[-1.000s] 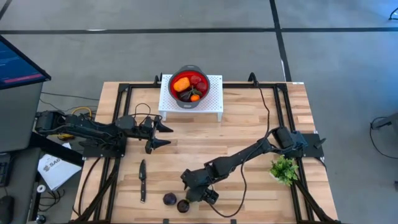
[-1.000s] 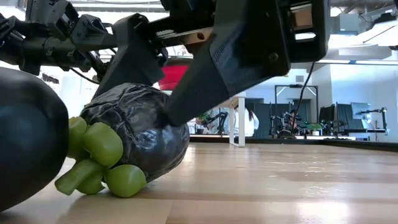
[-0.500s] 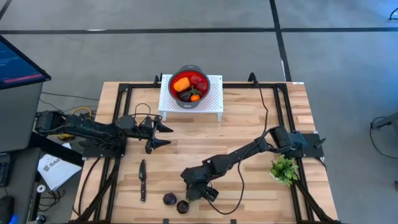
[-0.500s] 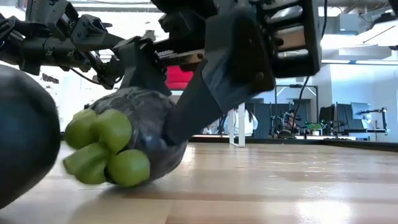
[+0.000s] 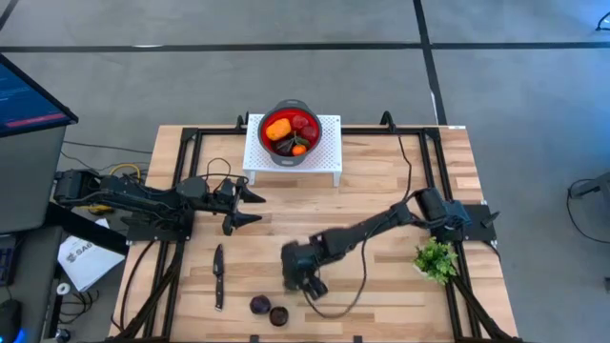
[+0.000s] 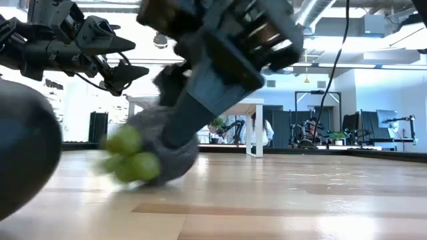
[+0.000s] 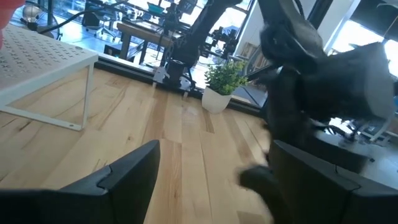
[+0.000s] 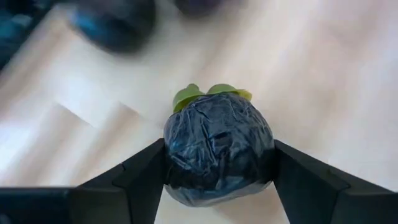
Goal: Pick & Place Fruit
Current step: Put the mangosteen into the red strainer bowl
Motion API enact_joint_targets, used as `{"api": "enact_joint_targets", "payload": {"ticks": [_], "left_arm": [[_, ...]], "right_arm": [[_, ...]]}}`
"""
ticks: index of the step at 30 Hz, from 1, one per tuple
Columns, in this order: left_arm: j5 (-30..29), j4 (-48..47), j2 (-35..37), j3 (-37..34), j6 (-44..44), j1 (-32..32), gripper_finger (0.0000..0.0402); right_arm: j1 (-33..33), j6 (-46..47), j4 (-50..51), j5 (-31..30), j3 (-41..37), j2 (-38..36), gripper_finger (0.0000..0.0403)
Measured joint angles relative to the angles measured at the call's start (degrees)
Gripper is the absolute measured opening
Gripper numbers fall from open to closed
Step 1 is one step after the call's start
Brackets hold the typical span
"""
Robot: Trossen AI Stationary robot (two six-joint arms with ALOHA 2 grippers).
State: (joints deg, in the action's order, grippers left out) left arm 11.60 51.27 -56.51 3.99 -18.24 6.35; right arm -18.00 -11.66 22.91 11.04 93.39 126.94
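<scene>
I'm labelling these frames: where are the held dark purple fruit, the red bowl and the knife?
dark purple fruit (image 8: 217,146), right wrist view, middle of its skin, in the right gripper.
red bowl (image 5: 266,121), high view, left rim.
knife (image 5: 218,278), high view, mid-length.

Red bowl (image 5: 290,132) on white rack (image 5: 326,158)
</scene>
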Motion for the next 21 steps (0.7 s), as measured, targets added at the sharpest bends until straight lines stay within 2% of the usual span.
{"api": "enact_joint_targets", "payload": {"ticks": [3,5,9,16,21], "left_arm": [[0.0,0.1,0.0,0.0,0.0,0.0,0.0297],[0.0,0.2,0.0,0.0,0.0,0.0,0.0297],[0.0,0.2,0.0,0.0,0.0,-0.2,0.0297],[0.1,3.1,0.0,0.0,4.3,-3.2,0.0297],[0.1,6.2,0.0,0.6,17.0,-8.7,0.0297]], "right_arm": [[2.3,2.3,3.3,-1.1,-0.4,-2.3,0.0247],[3.7,3.9,3.0,-1.1,-3.7,-4.7,0.0242],[5.9,9.0,-6.9,-2.7,-15.3,-10.8,0.0237],[9.9,24.4,-41.8,-5.2,-39.0,-21.5,0.0237],[11.9,31.1,-70.2,-5.1,-50.4,-22.9,0.0236]]}}
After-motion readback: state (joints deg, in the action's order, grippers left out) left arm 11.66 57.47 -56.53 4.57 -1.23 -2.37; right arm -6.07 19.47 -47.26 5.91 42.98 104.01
